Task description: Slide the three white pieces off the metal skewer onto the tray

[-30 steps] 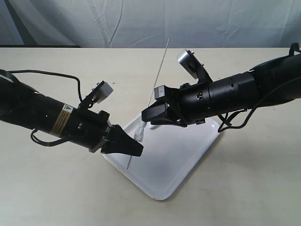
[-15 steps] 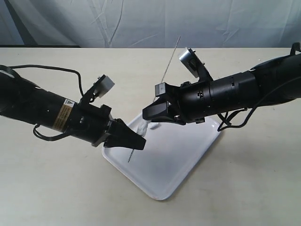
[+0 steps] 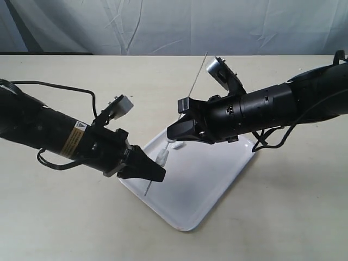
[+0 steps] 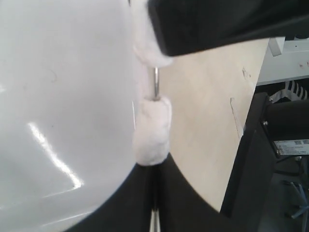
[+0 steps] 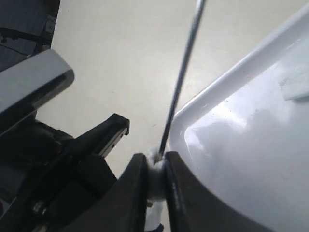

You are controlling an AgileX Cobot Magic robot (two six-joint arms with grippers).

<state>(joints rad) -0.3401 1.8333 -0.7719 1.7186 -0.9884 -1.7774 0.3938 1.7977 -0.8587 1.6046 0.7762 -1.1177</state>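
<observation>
1. The skewer (image 3: 187, 92) is steeply tilted. Its long axis runs from an upper tip toward the far edge of the bench (image 3: 283, 217) down to a lower tip toward the near edge.
2. The left gripper (image 3: 160, 175) is pressed together on the skewer's lower part, and the tip pokes out below it.
3. Higher up, the right gripper (image 3: 172, 136) pinches the upper white piece (image 5: 155, 175), which is threaded on the rod.
4. The lower white piece (image 4: 153, 128) sits on the skewer between the 2 grippers, touching the left gripper's fingers. A short bare stretch of rod separates the 2 pieces.
5. The tray (image 3: 204, 182) lies mid-bench with 1 corner toward the near edge. Both pieces hang above its far-left rim.
6. A pale patch (image 5: 295, 83) shows on the tray floor; it is another white piece.
</observation>
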